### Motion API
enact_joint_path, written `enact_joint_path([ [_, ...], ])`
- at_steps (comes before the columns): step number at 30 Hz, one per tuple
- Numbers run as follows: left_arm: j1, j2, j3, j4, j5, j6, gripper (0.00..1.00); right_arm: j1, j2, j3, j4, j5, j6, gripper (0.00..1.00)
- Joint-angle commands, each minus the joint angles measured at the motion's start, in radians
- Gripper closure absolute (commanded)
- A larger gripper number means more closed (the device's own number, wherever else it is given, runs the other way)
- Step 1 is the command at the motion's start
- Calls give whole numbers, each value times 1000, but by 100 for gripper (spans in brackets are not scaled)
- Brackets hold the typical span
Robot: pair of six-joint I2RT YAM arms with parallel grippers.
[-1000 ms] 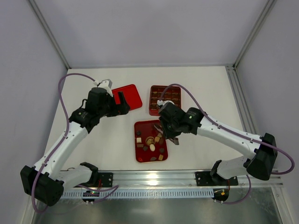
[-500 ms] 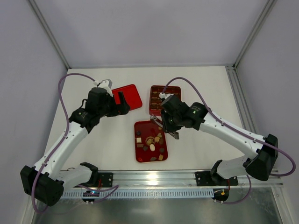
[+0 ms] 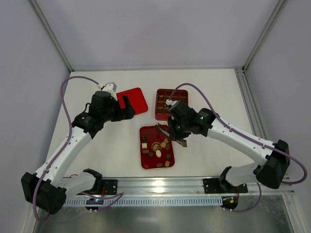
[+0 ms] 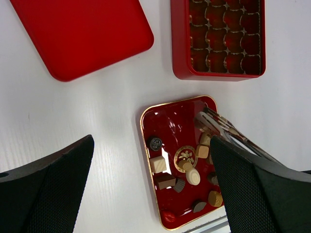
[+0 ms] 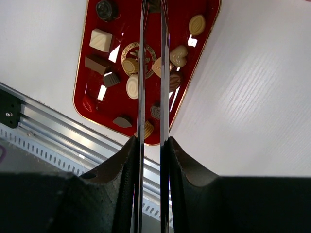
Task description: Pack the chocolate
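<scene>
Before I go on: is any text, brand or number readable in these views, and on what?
On the flat red tray, a round gold emblem: its print is too small to read.
No text shows on the plain red lid, the compartment box or the chocolates.

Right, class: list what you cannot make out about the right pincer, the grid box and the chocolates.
Right pincer tips: right wrist view, cut off by the top edge; whether they grip anything is unclear.
Grid box: left wrist view, far rows cut off by the top edge; top view, contents too small.
Chocolates beneath the pincer: right wrist view, partly hidden by it.
</scene>
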Motion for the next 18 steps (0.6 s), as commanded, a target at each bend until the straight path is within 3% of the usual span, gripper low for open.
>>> enact_joint_path([
  [1,-1,-17,3,13,-11,11,0,0,-37,-71,37,-50,5,72],
  [18,-1,-14,3,13,-10,11,0,29,-3,-134,74,-60,14,71],
])
